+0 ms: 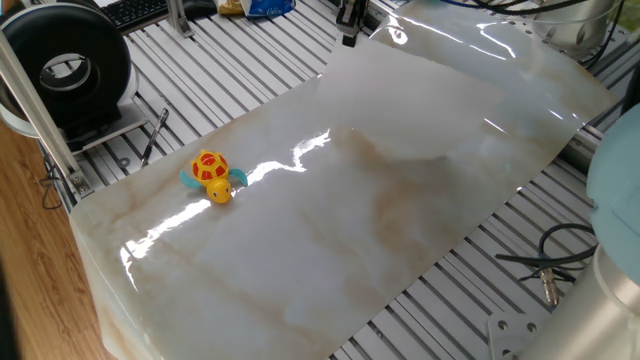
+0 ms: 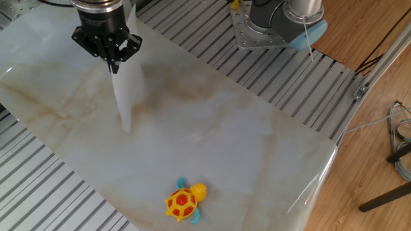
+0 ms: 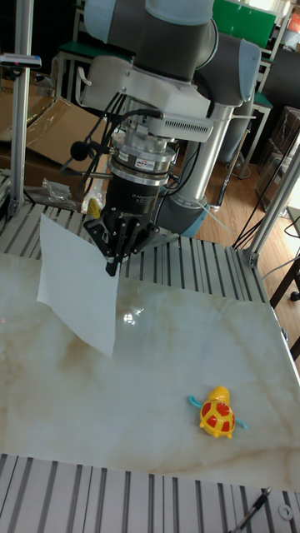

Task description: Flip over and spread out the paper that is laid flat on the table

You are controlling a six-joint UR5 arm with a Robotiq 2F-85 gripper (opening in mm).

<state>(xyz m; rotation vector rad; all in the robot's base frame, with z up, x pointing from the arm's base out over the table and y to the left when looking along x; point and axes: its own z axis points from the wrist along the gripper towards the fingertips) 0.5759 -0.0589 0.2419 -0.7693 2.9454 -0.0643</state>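
One fixed view: hand point(image 1: 347, 38) at the far edge, pinching the paper's point(image 1: 410, 105) corner — sheet slopes over the marble counter point(image 1: 300, 260); toy turtle point(image 1: 211, 176) well apart.
Other fixed view: paper point(image 2: 126, 86) hangs from the clenched hand point(image 2: 113, 64), seen nearly edge-on.
Tall fixed view: paper point(image 3: 77, 283) lifted, lowest corner near the counter point(image 3: 142, 400) — contact unclear.

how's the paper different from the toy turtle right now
The paper is plain white, thin and large; the toy turtle is small, chunky, yellow, red and blue. The paper hangs lifted, pinched at an edge by the gripper; the turtle sits free on the table, well apart.
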